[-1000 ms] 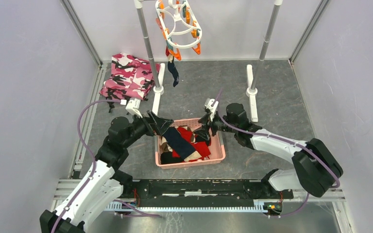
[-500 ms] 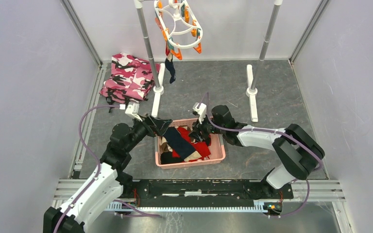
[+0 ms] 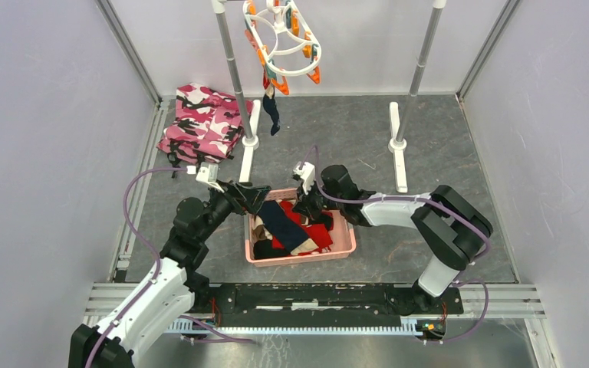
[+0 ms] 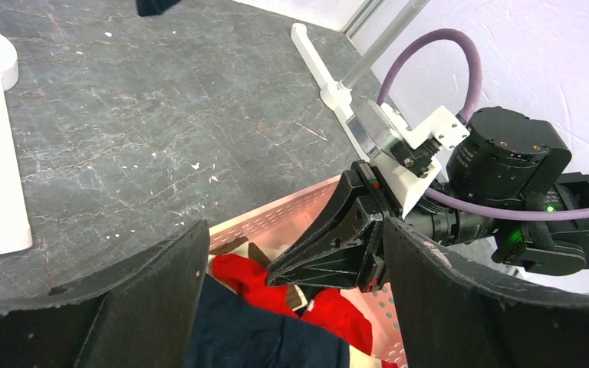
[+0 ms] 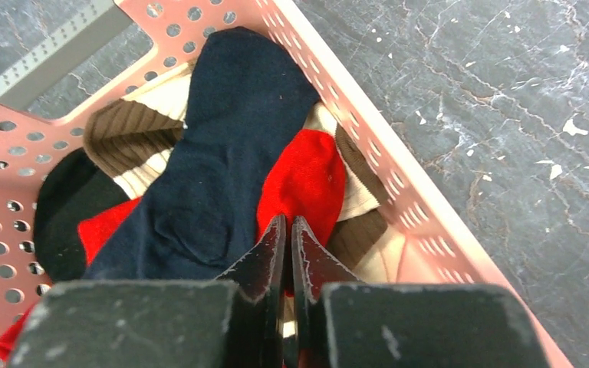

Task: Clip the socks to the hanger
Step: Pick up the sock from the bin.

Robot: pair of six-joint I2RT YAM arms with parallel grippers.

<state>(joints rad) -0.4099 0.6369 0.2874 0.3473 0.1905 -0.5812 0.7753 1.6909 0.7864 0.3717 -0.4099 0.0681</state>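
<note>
The white hanger [image 3: 284,38] with orange and teal clips hangs at the top, and one navy sock [image 3: 274,113] dangles from it. More socks lie in a pink basket [image 3: 299,257]: a navy sock [image 5: 222,153], a red sock [image 5: 307,176], a beige and brown one [image 5: 123,130] and a black one [image 5: 65,207]. My right gripper [image 5: 287,222] is down in the basket, its jaws shut on the edge of the red sock. My left gripper [image 4: 293,230] hovers open over the basket's left side, above the navy sock [image 4: 261,337], facing the right gripper [image 4: 276,274].
A folded pink camouflage cloth [image 3: 203,123] lies at the back left. Two grey rack poles [image 3: 234,77] [image 3: 422,54] rise from white feet [image 3: 396,149] on the grey floor. Walls close in both sides.
My right gripper has moved left and down into the basket and closed on the red sock. The left gripper has hardly moved. The hanging navy sock has swung a little.
</note>
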